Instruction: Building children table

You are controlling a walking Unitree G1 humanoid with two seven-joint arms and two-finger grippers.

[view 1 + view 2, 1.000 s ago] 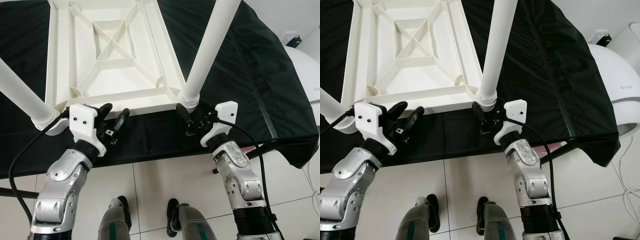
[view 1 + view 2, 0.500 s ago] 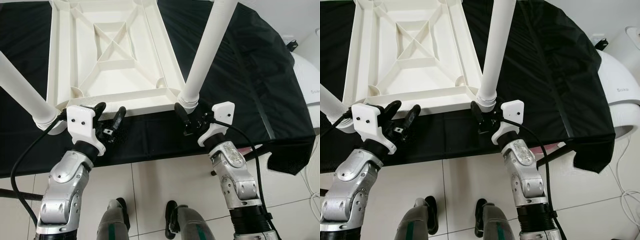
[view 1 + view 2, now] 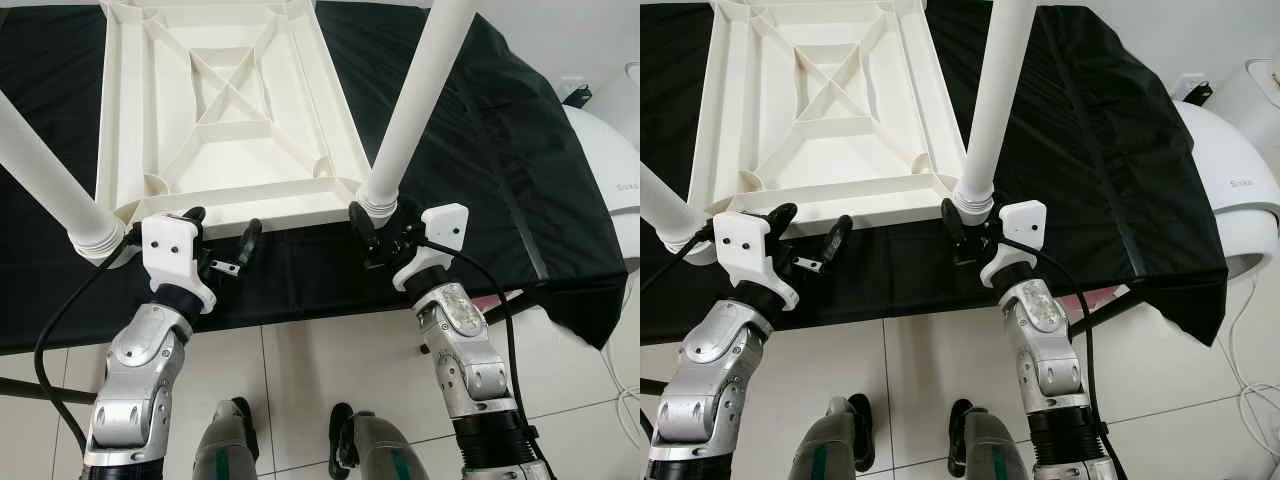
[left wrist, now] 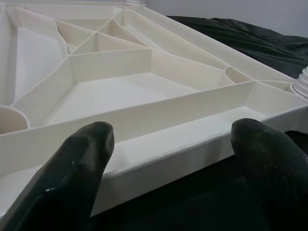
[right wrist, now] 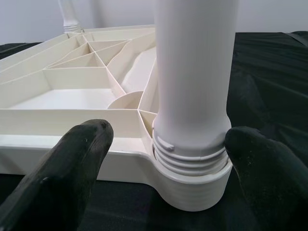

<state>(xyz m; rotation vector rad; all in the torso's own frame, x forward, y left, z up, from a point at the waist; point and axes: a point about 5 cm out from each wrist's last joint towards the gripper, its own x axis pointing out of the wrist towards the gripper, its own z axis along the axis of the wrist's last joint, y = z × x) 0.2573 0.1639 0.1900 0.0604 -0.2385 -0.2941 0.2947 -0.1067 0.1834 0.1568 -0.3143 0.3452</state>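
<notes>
2 grippers raised to near edge of upturned white table top (image 3: 220,110), lying on black cloth (image 3: 500,150). Left gripper (image 3: 222,240) spread wide, fingers just short of rim, grasping nothing. Right gripper (image 3: 378,228) spread either side of base of screwed-in white leg (image 3: 410,110), pads apart from it.

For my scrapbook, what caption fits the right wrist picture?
Open right claw straddling a white leg screwed into the upside-down table.
</notes>
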